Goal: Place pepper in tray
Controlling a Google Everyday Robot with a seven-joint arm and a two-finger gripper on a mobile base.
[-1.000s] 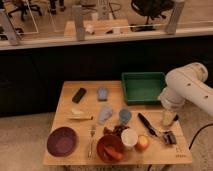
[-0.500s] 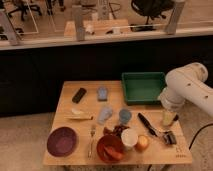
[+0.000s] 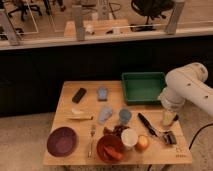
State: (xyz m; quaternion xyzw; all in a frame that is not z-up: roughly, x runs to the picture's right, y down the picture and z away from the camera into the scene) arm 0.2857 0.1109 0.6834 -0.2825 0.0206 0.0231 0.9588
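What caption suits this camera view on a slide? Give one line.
Robot's open hand hovers over the table near the green tray; the pepper lies in the brown bowl.

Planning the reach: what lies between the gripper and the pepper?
Camera view: the gripper, near the table's right edge, and the pepper, in the brown bowl, are separated by a black-handled tool, a yellow-orange fruit and a white cup.

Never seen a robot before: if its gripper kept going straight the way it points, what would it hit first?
The gripper points down; it would likely meet the yellowish see-through cup beside the black tool, though depth is unclear.
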